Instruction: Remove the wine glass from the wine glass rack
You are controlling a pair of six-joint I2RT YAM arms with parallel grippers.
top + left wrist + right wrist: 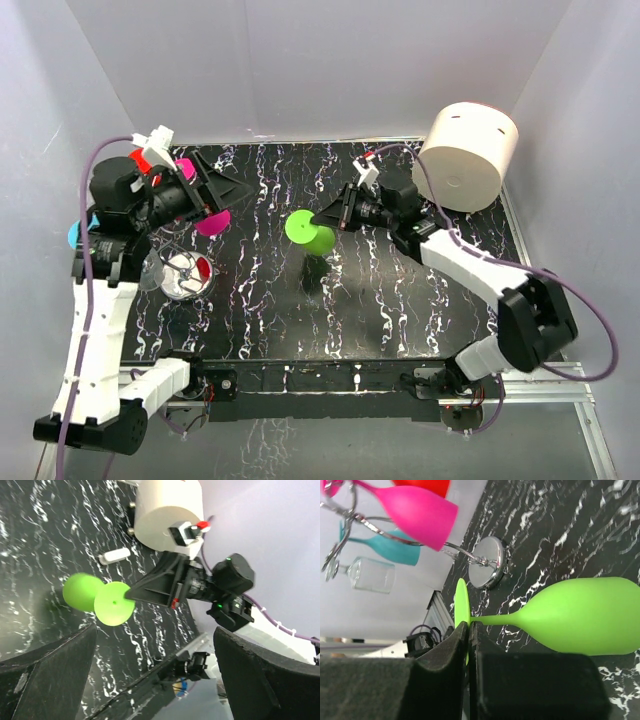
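Observation:
My right gripper (pixel 324 217) is shut on the round foot of a lime green wine glass (pixel 308 232), which it holds in the air over the middle of the table, away from the rack. In the right wrist view the fingertips (pixel 462 632) pinch the foot's edge, and the green wine glass (pixel 580 615) has its stem running sideways. The wine glass rack (pixel 185 275) stands at the left, its shiny base (pixel 490 569) and wire arms still carrying a pink glass (pixel 415 512), a teal glass (pixel 395 550) and a clear glass (pixel 370 575). My left gripper (pixel 228 190) is open beside the rack, holding nothing.
A large cream cylinder (pixel 468 155) stands at the back right corner. A small white piece (pixel 114 556) lies on the black marbled table (pixel 300 320) near it. White walls close in the left, back and right sides.

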